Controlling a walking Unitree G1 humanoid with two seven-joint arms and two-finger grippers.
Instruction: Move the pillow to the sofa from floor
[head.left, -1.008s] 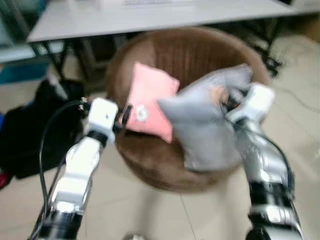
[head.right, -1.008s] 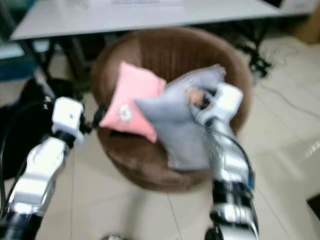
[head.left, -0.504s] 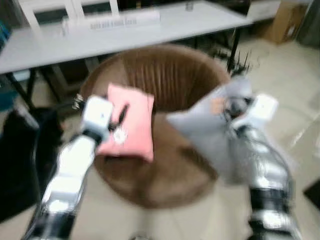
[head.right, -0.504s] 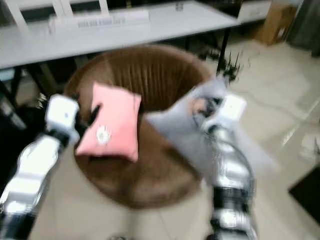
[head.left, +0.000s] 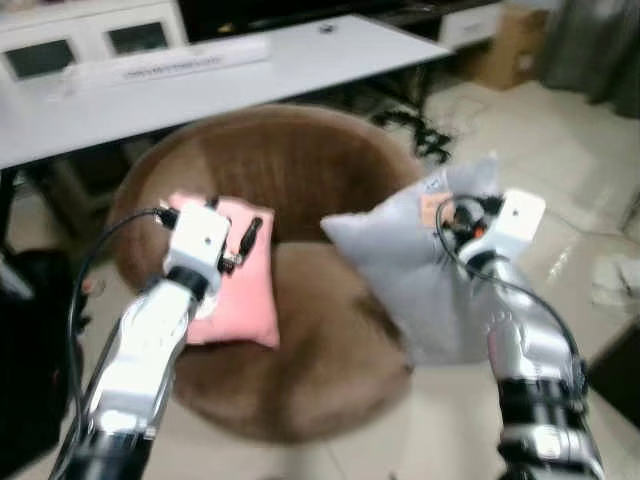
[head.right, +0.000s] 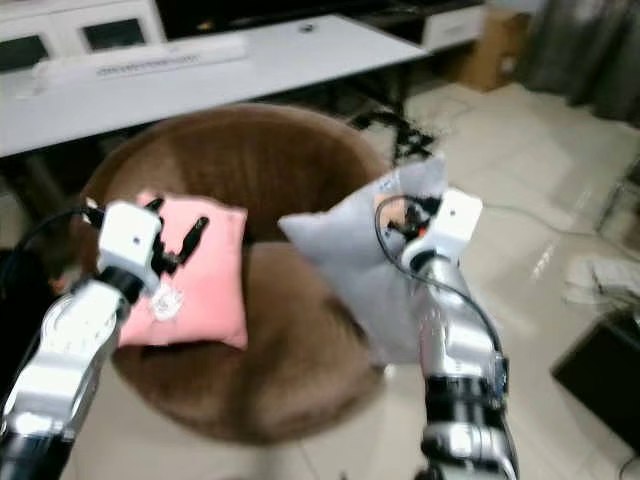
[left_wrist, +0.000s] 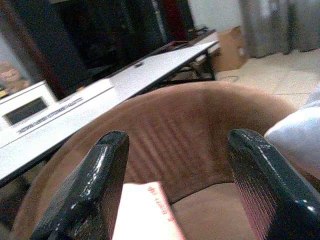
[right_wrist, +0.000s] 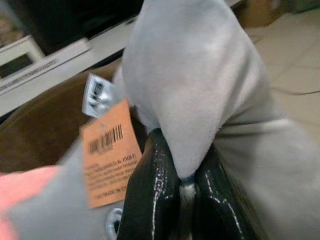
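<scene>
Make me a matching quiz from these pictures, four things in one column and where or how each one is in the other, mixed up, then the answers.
Column one:
1. grey pillow
2. pink pillow
3. left hand
4. orange tag

Column two:
A. open, above the round brown sofa
B. lying on the sofa seat
C. pinched in the right hand
D. hanging from the grey pillow

Pairs: 1-C, 2-B, 3-A, 4-D

One pillow (head.left: 235, 290) on the sofa (head.left: 330, 170), table (head.left: 200, 75) behind.
</scene>
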